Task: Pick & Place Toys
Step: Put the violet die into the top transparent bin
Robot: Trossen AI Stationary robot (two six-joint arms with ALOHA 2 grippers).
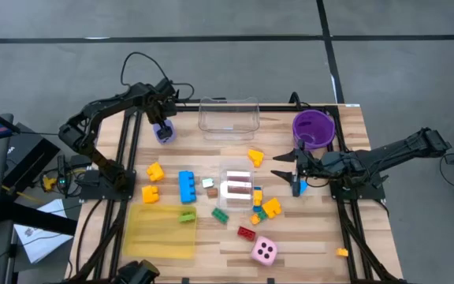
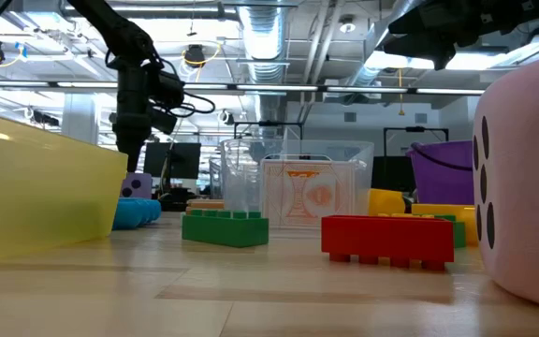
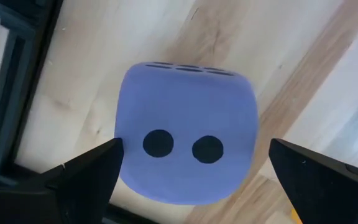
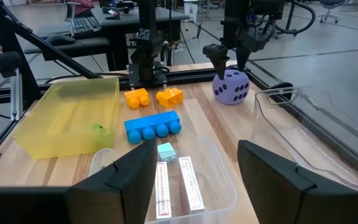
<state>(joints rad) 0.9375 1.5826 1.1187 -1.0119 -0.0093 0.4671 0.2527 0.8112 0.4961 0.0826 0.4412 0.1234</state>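
Hovering wide open and empty over the purple die (image 3: 185, 149) at the table's far left, the left gripper (image 3: 191, 177) is only starting, while the right gripper (image 4: 194, 171) is waiting half-open, empty, with most toys lying loose around the small clear box.

- You have two dice: one purple die (image 1: 163, 131) and one pink die (image 1: 264, 251).
- You have two clear boxes: a large clear box (image 1: 228, 117) and a small clear box (image 1: 238, 188) holding two decks of playing cards (image 4: 177, 186).
- You have one yellow tray (image 1: 161, 231), one purple bowl (image 1: 313, 128) and one large blue brick (image 1: 187, 186).
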